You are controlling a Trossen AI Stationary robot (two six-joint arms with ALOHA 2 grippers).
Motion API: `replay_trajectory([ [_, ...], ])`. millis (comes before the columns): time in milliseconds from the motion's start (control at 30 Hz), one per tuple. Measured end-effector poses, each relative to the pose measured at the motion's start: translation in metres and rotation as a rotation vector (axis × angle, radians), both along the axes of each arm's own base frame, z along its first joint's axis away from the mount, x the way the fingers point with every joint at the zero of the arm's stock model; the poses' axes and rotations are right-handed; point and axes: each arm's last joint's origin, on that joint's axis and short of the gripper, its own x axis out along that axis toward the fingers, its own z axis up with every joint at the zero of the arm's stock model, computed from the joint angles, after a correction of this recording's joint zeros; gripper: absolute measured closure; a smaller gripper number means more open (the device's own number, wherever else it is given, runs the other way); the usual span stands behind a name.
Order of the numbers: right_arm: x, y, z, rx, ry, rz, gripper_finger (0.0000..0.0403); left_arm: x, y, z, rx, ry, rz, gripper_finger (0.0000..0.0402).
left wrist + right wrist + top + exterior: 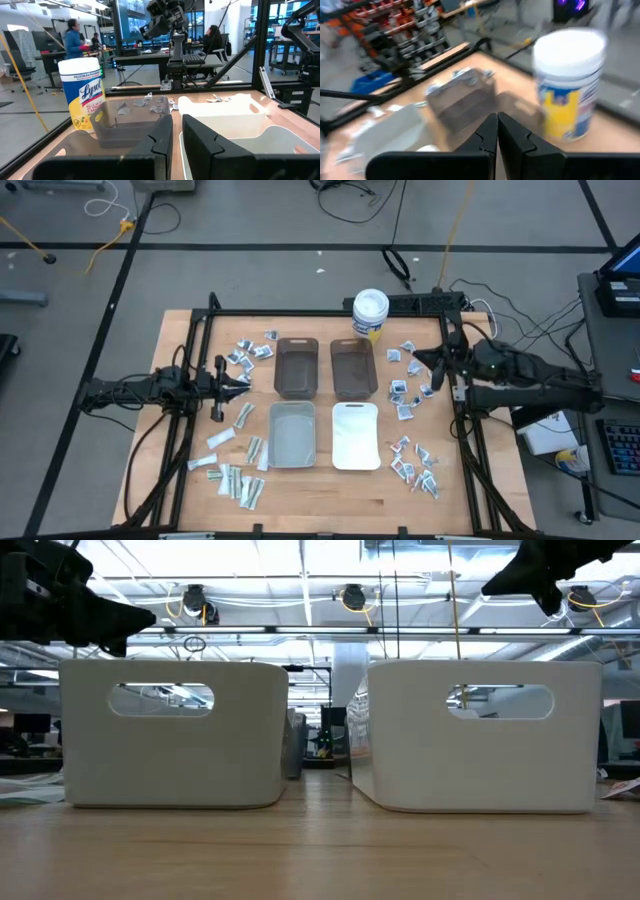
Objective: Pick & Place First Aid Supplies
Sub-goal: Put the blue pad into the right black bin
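Two brown translucent bins [296,367] sit beside a grey bin [291,434] and a white bin [355,436] on the pale wood table [320,510]. The white tub [369,313] carries a yellow and blue label. The packets [237,480] are white to silver-grey.

Four bins [325,402] in a block at mid bench [320,515], two far, two near. Tub [370,312] just beyond the far right bin. Packets [236,470] scattered left and right of the block.
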Motion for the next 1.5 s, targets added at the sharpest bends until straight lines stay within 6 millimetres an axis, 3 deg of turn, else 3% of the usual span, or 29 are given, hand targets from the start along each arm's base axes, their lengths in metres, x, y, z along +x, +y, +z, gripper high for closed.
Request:
replay_trajectory([
  [300,0.012,0.007,0.002,0.351,-0.015,0.166,0.0394,0.000,0.000,0.000,0.000,0.000,0.000,0.0355],
  [800,0.019,0.007,-0.006,0.550,0.084,0.077,0.0402,0.000,0.000,0.000,0.000,0.000,0.000,0.0355],
  [1133,0.025,0.005,0.026,0.561,0.261,-0.031,0.0402,0.000,0.000,0.000,0.000,0.000,0.000,0.0355],
  [1500,0.039,0.003,0.047,0.570,0.463,-0.087,0.0403,0.000,0.000,0.000,0.000,0.000,0.000,0.0355],
])
